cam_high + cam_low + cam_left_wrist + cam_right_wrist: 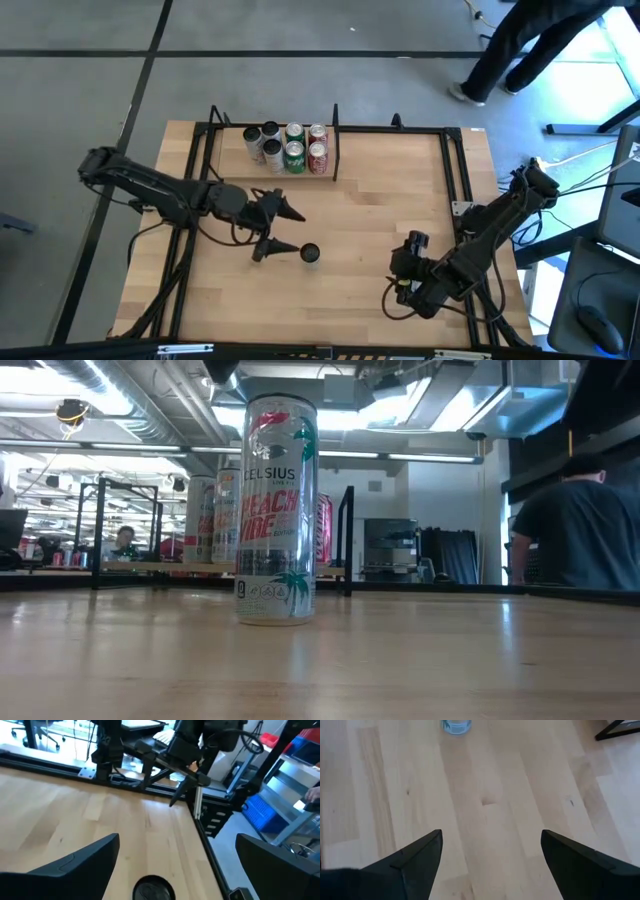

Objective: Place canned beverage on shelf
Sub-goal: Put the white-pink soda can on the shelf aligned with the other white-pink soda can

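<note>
A tall silver Celsius can (275, 510) stands upright on its base on the wooden table (380, 210), near the middle (310, 253). My left gripper (293, 230) is open, just left of the can and higher than it. In the left wrist view the can's dark top (154, 889) shows between my open fingers (175, 860), untouched. The shelf (232, 152) stands at the table's far left and holds several cans (293, 148). My right gripper (395, 280) is open and empty at the near right. Its wrist view (490, 850) shows the can's base (456, 726) farther off.
Black metal rails (455, 170) run along the table's far and right edges. Bare tabletop lies between the can and the shelf. A person (530, 45) walks on the floor beyond the far right corner, and another person (575, 530) shows in the room behind.
</note>
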### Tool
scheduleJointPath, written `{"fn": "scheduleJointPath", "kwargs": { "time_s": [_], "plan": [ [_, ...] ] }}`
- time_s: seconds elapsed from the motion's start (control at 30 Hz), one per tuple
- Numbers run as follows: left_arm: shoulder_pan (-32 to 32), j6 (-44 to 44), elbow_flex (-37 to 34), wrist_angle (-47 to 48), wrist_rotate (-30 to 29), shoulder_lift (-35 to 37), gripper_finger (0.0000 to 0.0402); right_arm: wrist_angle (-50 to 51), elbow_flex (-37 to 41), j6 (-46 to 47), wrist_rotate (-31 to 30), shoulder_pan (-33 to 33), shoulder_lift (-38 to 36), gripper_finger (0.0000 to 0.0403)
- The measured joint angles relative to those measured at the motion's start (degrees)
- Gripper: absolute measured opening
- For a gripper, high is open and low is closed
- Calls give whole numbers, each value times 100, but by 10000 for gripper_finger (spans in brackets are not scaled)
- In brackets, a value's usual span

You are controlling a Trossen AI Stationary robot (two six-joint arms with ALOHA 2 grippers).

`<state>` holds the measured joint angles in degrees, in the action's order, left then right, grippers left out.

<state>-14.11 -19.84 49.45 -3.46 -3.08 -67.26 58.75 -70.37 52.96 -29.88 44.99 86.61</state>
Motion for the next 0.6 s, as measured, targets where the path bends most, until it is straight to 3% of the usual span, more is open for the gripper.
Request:
{"fn": "scheduleJointPath", "kwargs": {
  "time_s": [0.27, 0.6],
  "plan": [
    [-40, 28, 49, 32, -79, -661, 390, -15, 0, -25, 246, -2, 0, 326],
    [-262, 395, 2053, 2993, -172, -1876, 390, -26, 0, -51, 244, -2, 0, 326]
  ]
}}
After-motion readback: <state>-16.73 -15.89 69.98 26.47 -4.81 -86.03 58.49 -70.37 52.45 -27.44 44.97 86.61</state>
